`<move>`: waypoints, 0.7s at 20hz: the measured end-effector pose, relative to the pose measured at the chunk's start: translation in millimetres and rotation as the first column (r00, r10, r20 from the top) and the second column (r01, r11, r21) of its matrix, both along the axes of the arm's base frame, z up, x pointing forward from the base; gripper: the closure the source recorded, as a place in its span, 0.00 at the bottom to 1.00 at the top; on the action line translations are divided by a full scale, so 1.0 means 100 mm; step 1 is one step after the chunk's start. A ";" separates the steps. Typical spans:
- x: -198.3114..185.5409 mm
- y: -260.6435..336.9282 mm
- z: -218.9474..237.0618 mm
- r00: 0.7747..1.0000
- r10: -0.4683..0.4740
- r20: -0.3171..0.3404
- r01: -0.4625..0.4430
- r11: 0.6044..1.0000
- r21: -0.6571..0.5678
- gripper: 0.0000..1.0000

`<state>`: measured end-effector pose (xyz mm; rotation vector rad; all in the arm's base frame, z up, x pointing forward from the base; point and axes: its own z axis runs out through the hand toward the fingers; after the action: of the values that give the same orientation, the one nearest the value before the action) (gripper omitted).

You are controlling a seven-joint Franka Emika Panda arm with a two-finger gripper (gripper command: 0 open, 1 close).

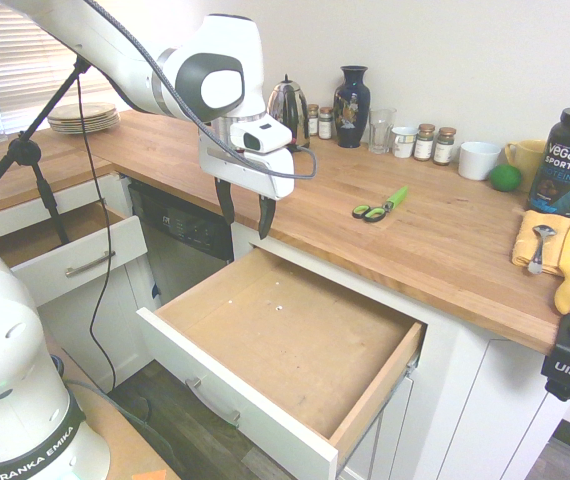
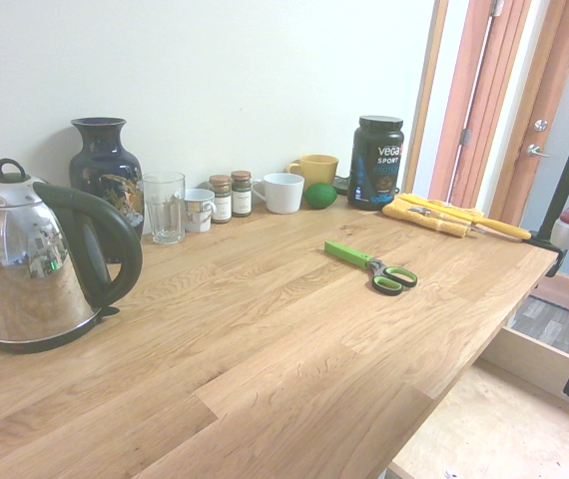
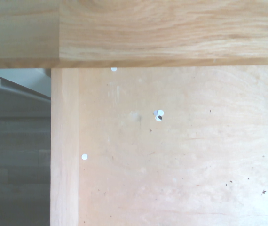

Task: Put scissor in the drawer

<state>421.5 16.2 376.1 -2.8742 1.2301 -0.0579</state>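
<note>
The wide white-fronted drawer with a metal bar handle (image 1: 197,372) is pulled out, holding only small white dots and specks. The green-bladed scissors with black-and-green loop handles (image 1: 375,213) lie on the light wooden countertop (image 1: 445,235), so grasping, carrying and placing remain. The black-fingered gripper (image 1: 247,212) stands wide, holding nothing.

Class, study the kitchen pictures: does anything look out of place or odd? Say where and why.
Nothing looks spilled or broken. Slightly odd: small white dots and dark specks lie scattered on the bottom of the large open drawer, like litter. The scissors lie loose on the countertop, though they belong in the drawer.
</note>
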 end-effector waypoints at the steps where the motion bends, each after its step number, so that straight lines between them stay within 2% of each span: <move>1: 0.00 0.00 0.00 1.000 0.000 -0.001 0.000 1.000 0.000 0.00; 7: 0.20 -0.12 0.14 0.999 -0.020 0.025 0.020 1.000 0.006 0.00; 14: 0.83 -0.44 0.34 0.997 -0.052 0.054 0.053 0.998 -0.018 0.00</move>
<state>504.4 -27.7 410.3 -2.8369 1.3020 -0.1476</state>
